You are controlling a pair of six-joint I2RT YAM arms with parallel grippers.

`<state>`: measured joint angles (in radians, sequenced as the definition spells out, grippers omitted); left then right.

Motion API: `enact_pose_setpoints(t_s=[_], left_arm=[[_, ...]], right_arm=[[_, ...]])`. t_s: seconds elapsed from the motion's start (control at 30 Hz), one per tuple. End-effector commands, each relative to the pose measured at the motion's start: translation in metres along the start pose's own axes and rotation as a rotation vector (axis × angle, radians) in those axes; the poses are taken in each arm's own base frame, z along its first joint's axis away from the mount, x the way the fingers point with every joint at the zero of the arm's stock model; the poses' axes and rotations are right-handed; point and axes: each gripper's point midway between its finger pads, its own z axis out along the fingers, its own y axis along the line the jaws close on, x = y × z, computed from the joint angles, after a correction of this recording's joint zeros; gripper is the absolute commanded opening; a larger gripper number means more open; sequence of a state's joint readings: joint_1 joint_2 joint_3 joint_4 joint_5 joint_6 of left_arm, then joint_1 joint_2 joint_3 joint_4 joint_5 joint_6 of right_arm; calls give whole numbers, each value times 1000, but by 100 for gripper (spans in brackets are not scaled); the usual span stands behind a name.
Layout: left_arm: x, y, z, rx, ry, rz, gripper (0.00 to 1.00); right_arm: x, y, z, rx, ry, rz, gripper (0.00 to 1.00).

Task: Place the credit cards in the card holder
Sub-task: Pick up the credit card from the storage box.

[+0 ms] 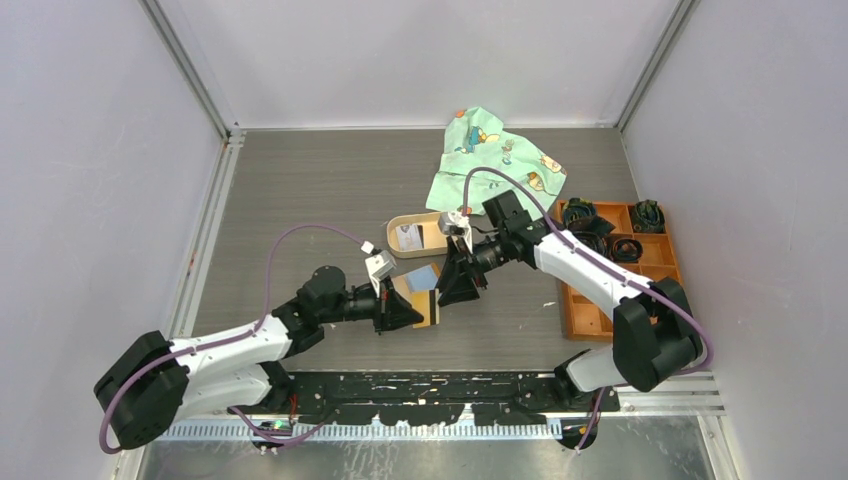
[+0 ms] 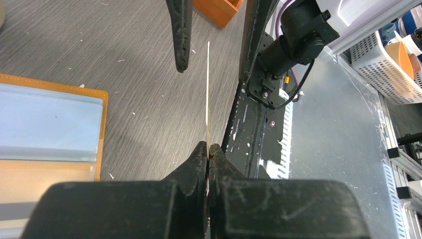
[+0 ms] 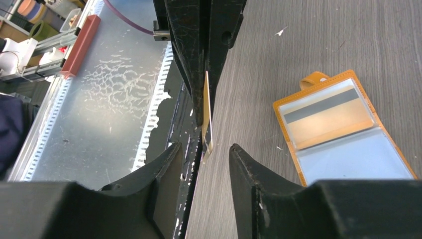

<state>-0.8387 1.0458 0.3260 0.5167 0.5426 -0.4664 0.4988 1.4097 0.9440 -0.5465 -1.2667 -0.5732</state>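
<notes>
Passing a credit card (image 2: 207, 89) between arms, apparently: left tool (image 2: 208, 148) pinches one end, right tool (image 3: 204, 146) gapes astride it, card holder (image 3: 348, 149) lies open on surface (image 3: 323, 40) nearby; next, right should clamp before left releases.

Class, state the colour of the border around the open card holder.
Orange-tan. The card holder and its border show best in the right wrist view.

Card holder (image 3: 304, 95) orange-tan; card (image 3: 326, 113) inside tan, grey stripe; cloth (image 1: 495, 160) mint, cartoon print.
</notes>
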Motion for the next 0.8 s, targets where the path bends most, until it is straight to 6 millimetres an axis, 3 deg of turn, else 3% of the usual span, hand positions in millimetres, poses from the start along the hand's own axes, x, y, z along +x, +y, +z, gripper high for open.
enact_pose_setpoints(t_s=[0.0,0.13,0.27,0.33,0.4,0.5,0.63,0.77], left_arm=[[-20,-8,4,23,-43,56,0],[-19,-7,5,19,-39,54,0],[-17,-3,4,-3,-35,45,0],[-18,7,1,-71,-40,26,13],[-17,20,-7,-169,-54,8,39],[-14,41,-28,-329,-87,-27,55],[-3,62,-59,-505,-154,-118,68],[16,79,-74,-608,-191,-240,71]], right_arm=[[-5,4,5,-31,-16,-26,43],[-4,3,11,-38,-7,1,31],[-2,-1,15,-25,12,36,2],[1,-6,15,1,26,69,1],[7,-14,15,34,35,118,1],[13,-42,13,144,26,259,1],[25,-85,9,326,22,419,1],[35,-109,9,417,-11,537,1]])
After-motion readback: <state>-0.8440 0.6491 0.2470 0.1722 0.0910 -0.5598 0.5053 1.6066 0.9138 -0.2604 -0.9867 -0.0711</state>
